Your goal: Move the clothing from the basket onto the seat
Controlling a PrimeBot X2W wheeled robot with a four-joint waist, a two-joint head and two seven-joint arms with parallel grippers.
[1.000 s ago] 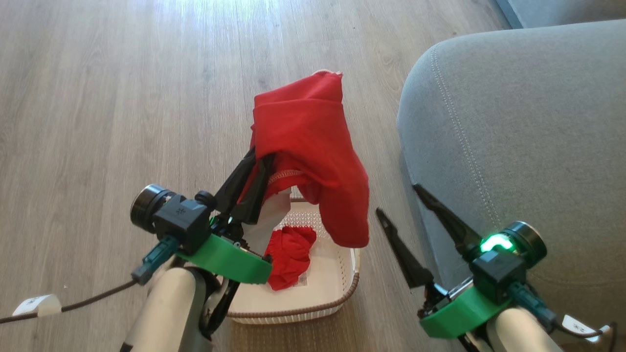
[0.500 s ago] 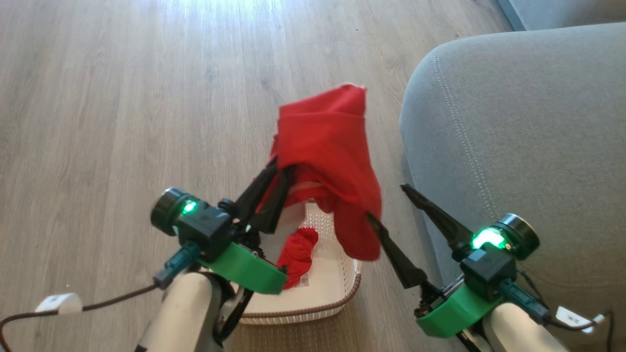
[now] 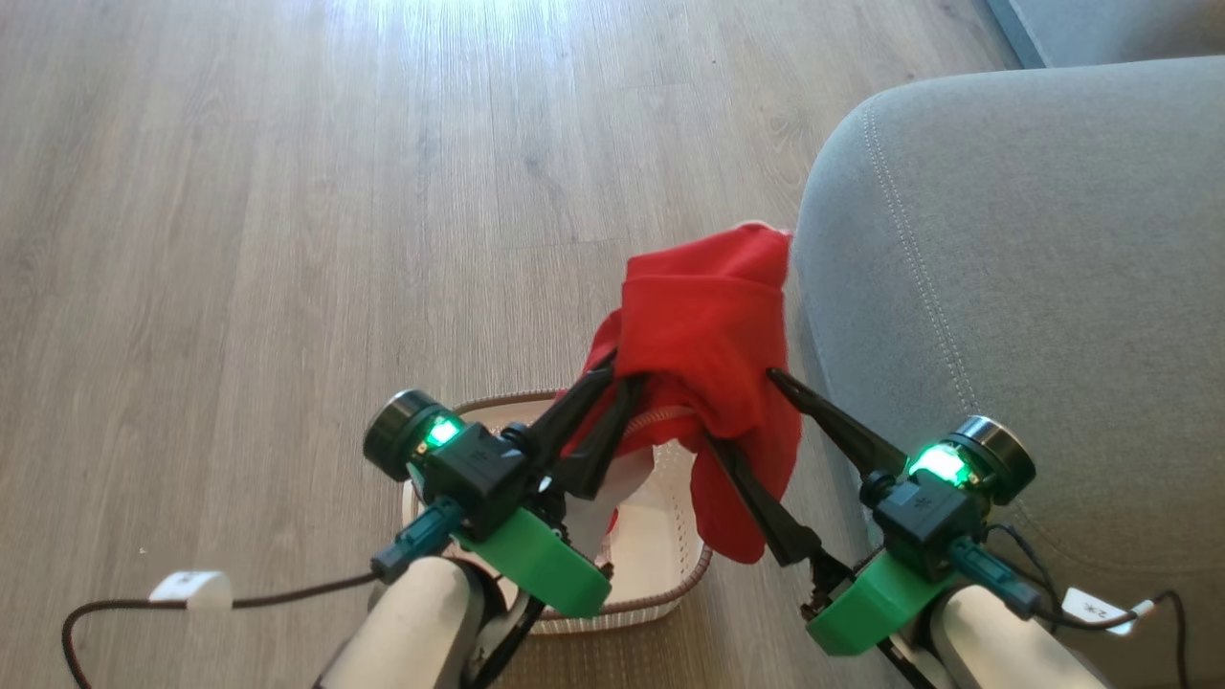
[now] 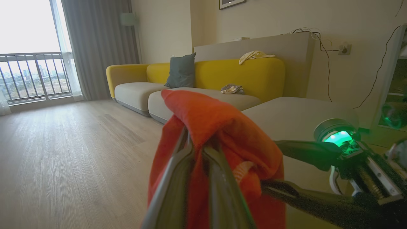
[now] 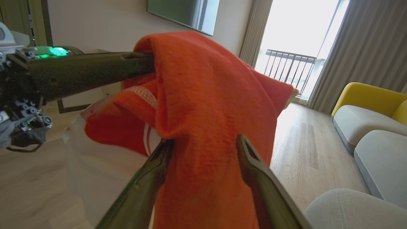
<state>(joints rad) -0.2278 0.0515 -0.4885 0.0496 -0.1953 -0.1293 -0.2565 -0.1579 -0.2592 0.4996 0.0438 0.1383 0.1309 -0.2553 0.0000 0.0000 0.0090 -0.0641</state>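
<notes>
My left fingers (image 3: 593, 378) clenched on red garment (image 3: 708, 325) above basket (image 3: 660, 598); right fingers (image 3: 732, 459) released, straddling its hanging fold beside seat (image 3: 1005, 287)

Floor (image 3: 287, 239): pale grey-brown wood-look planks, glare at far edge. Directly on it: basket (image 3: 675, 593), near centre, cream w/ brown woven-look rim, just left of the seat (image 3: 1034, 287). Seat is a big grey cushion on the right w/ rounded corner & pale stitch line. Dark cable (image 3: 287, 586) w/ white tag trails near left; can't tell if it rests on the planks. Left wrist view: same planks run to a far yellow sofa (image 4: 222, 73) w/ grey cushions.
</notes>
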